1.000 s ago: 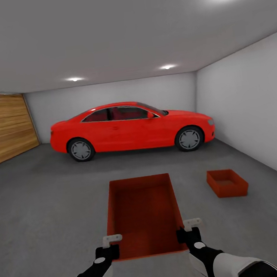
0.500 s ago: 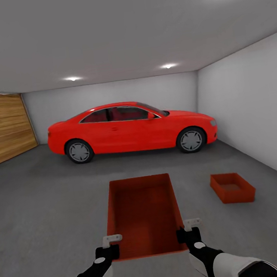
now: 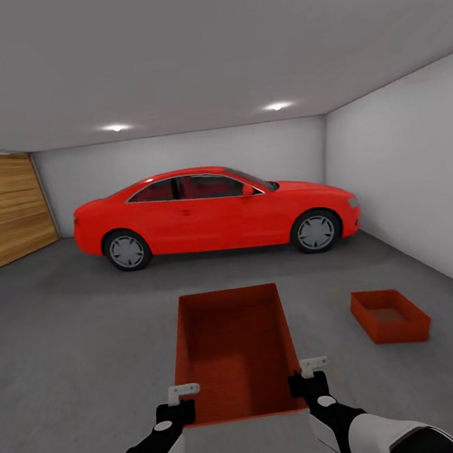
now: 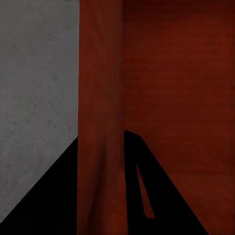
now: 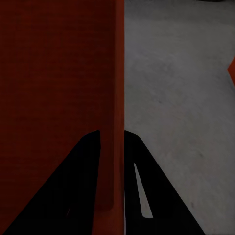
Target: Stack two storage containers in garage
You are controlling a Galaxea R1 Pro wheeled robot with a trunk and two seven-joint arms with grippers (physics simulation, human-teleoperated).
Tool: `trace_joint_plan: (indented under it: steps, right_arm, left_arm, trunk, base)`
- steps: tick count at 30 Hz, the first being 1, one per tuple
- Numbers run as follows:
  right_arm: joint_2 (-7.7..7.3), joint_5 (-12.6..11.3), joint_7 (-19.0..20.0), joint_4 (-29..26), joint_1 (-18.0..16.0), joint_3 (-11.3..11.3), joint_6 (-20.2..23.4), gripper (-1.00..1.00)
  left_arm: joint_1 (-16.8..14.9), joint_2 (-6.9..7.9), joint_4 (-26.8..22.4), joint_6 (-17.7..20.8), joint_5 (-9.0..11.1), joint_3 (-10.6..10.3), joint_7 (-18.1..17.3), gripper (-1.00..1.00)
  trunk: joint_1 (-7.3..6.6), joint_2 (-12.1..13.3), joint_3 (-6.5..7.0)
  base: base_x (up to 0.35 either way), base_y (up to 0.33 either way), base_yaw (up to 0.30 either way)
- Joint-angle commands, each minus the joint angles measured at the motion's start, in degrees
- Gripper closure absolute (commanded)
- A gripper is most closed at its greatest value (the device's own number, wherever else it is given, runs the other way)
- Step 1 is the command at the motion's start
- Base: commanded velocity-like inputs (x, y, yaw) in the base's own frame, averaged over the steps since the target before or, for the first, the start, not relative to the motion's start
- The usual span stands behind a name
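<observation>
I hold one orange-red storage container (image 3: 234,349) low in front of me, open side up, over the dark grey garage floor (image 3: 78,344). My left gripper (image 3: 183,393) is shut on its left wall near the closest corner, and my right gripper (image 3: 312,368) is shut on its right wall. In the left wrist view the thin wall (image 4: 100,88) runs between the black fingers (image 4: 46,200) of the left gripper (image 4: 101,137). The right wrist view has the wall (image 5: 115,73) pinched in the right gripper (image 5: 112,133). The other storage container (image 3: 390,315) sits on the floor ahead to my right.
A red car (image 3: 214,214) is parked crosswise ahead, near the back wall. A wooden door (image 3: 5,214) fills the left wall, and a white wall (image 3: 412,182) runs along the right. Bare floor lies between me and the car.
The whole view has shifted as I roll forward: the floor container now appears nearer and further right, the car slightly larger. The held container and both grippers keep their places.
</observation>
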Motion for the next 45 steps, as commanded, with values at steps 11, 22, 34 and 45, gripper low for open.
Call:
trace_joint_plan:
  steps: [11,22,34,45]
  right_arm:
    - [0.50,0.23,-0.09,-0.05,-0.04,-2.93,-0.09,1.00]
    - [0.50,0.20,-0.10,-0.05,-0.04,-2.97,-0.09,1.00]
    - [0.50,0.19,-0.10,-0.05,-0.02,-2.98,-0.09,1.00]
    - [0.50,0.19,-0.10,-0.05,-0.05,-2.94,-0.09,1.00]
  left_arm:
    - [0.00,-0.20,0.06,-0.13,0.47,-0.17,0.38,1.00]
    - [0.00,-0.20,0.06,-0.22,0.45,-0.17,0.36,1.00]
    - [0.00,-0.19,0.06,-0.22,0.47,-0.17,0.36,1.00]
    - [0.00,-0.14,0.06,-0.22,0.47,-0.17,0.36,1.00]
  trunk:
    - [0.05,-0.02,-0.01]
    - [0.05,-0.02,-0.01]
    - [0.05,-0.02,-0.01]
    - [0.05,-0.02,-0.01]
  base:
    - [0.321,0.000,-0.017]
    - [0.321,0.000,-0.232]
    - [0.321,0.000,-0.120]
    - [0.321,0.000,-0.001]
